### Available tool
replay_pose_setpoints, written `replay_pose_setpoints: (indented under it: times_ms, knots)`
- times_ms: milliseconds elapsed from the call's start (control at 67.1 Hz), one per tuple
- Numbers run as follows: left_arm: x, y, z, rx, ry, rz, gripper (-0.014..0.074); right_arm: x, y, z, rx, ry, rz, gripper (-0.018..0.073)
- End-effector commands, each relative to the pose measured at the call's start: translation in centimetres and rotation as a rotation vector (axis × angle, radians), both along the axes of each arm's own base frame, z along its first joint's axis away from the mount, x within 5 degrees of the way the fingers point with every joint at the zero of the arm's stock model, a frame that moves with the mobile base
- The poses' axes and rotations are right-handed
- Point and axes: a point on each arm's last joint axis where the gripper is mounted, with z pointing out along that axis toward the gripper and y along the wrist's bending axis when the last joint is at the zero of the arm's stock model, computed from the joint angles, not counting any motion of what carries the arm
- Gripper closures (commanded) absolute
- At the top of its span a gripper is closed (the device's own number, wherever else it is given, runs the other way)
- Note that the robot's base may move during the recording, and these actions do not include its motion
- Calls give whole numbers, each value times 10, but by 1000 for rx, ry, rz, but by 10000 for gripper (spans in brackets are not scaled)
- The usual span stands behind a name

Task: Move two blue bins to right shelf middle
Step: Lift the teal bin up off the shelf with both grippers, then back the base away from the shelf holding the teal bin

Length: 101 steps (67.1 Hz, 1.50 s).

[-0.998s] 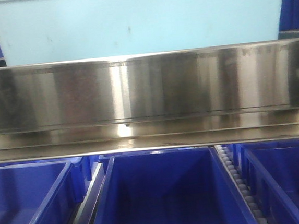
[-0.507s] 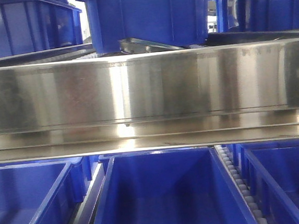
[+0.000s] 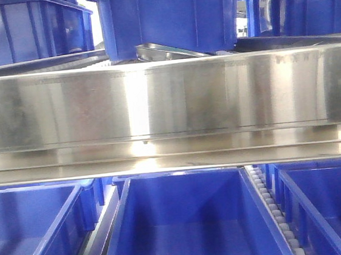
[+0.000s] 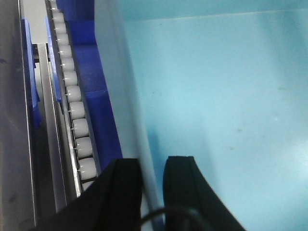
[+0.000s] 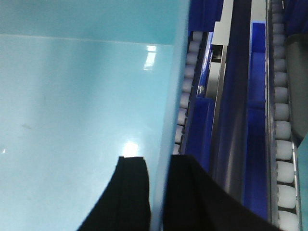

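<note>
- Between fingers of left gripper (image 4: 153, 166): pale blue bin (image 4: 216, 96) wall, clamped; roller track (image 4: 72, 96) just outside.
- Opposite wall clamped by right gripper (image 5: 159, 163); paired hold likely keeps bin level.

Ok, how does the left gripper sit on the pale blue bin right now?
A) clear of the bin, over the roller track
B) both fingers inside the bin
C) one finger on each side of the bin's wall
C: in the left wrist view the left gripper straddles the pale blue bin, with its wall passing between the two black fingers.
</note>
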Motion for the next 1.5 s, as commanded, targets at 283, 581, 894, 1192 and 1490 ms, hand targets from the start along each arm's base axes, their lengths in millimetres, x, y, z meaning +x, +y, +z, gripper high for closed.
replay_pose_setpoints:
  times_ms: [283, 581, 894, 1192, 1490]
  knots:
    - [5, -4, 12, -23, -53, -20, 707, 13, -1, -5, -44, -13, -12, 713]
    - [7, -4, 10, -19, -44, -20, 707, 13, -1, -5, -44, -14, -12, 713]
    - [7, -4, 10, -19, -44, -20, 707, 13, -1, -5, -43, -15, -12, 713]
    - [7, -4, 10, -19, -44, -20, 707, 13, -1, -5, -43, -15, -12, 713]
    - [7, -4, 10, -17, -45, -19, 707, 13, -1, -5, -43, -15, -12, 713]
